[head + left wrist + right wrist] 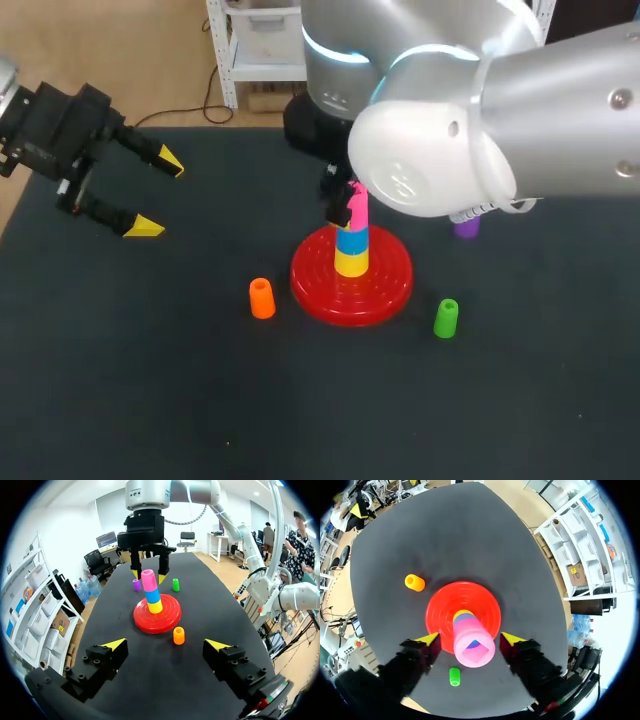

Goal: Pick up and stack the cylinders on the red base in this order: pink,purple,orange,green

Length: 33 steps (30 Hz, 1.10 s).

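The right gripper (148,575) hangs over the red base (385,285), its fingers apart on either side of the pink cylinder (474,645), with a gap showing on each side. The pink cylinder sits on top of a blue piece (351,241) and a yellow piece (351,263) at the base's middle. The orange cylinder (261,298) stands on the table (150,380) just beside the base, and the green cylinder (446,318) stands near its other side. The purple cylinder (466,228) is partly hidden under the right arm. The left gripper (157,193) hangs well apart from the base, its fingers spread wide and holding nothing.
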Each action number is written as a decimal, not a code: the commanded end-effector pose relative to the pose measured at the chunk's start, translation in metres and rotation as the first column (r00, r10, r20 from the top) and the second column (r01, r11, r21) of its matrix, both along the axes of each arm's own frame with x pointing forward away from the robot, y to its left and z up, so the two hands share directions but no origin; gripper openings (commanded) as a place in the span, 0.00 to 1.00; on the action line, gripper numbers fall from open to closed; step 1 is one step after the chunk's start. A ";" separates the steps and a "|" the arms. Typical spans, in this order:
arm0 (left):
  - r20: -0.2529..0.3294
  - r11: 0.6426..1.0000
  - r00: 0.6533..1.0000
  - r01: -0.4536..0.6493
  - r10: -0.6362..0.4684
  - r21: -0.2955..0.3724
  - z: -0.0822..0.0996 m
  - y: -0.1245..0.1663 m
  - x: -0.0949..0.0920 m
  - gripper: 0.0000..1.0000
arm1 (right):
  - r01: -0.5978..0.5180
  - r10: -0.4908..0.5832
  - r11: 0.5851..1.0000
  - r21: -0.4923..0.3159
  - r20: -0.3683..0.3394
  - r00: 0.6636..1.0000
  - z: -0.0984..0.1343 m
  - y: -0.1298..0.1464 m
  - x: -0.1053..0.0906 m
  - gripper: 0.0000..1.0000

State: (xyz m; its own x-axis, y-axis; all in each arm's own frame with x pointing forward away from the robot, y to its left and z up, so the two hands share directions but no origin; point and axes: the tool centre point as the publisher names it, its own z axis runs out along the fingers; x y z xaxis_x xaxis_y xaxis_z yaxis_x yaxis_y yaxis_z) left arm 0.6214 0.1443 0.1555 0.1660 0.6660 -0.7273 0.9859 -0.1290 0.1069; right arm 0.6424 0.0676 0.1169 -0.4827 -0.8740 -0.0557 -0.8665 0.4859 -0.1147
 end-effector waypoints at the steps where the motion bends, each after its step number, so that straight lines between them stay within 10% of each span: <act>1: 0.000 1.000 1.000 0.002 -0.002 -0.001 -0.001 0.000 0.001 1.00 | 0.001 -0.001 1.000 0.004 0.006 1.000 0.000 -0.002 -0.002 1.00; 15: 0.000 1.000 1.000 0.002 -0.002 -0.001 -0.001 0.000 0.001 1.00 | 0.008 -0.008 1.000 0.017 0.004 1.000 0.001 -0.002 -0.002 1.00; 33: 0.000 1.000 1.000 0.002 -0.002 -0.001 -0.001 0.000 0.001 1.00 | 0.054 -0.059 0.992 0.109 0.043 0.997 0.068 -0.020 0.009 1.00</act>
